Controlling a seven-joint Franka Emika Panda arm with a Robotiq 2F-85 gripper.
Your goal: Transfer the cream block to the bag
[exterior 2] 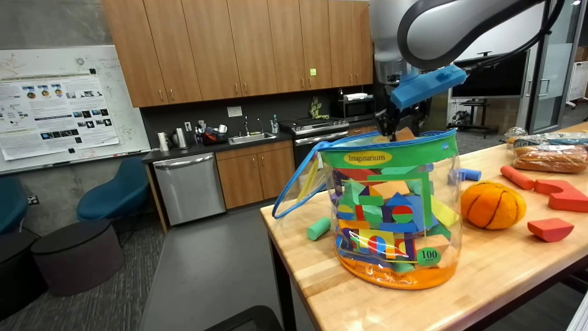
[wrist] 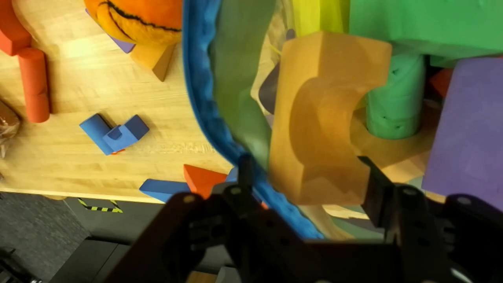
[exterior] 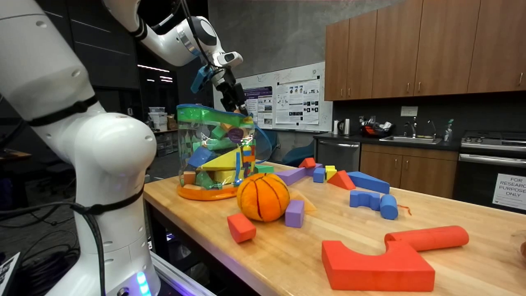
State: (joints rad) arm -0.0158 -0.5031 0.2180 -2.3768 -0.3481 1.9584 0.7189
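The cream block [wrist: 334,118], a notched tan block, lies large over the bag's mouth in the wrist view. Its top shows just above the rim in an exterior view [exterior 2: 405,134]. The bag [exterior 2: 390,157] has a green band, blue zip edge and clear printed sides; it stands open and full of blocks, and also shows in an exterior view [exterior: 218,116]. My gripper [wrist: 306,165] points down at the bag's mouth. Its fingers are apart: the right finger touches or overlaps the block's edge, with a gap between the left finger and the block. The left finger is over the blue rim.
An orange ball [exterior: 263,197] sits beside the bag. Red blocks [exterior: 378,265], blue blocks [exterior: 365,199], purple blocks [exterior: 294,213] and a yellow cube [exterior: 330,172] lie on the table. A green cylinder [exterior 2: 319,228] is near the table edge. Packaged bread [exterior 2: 549,156] lies farther off.
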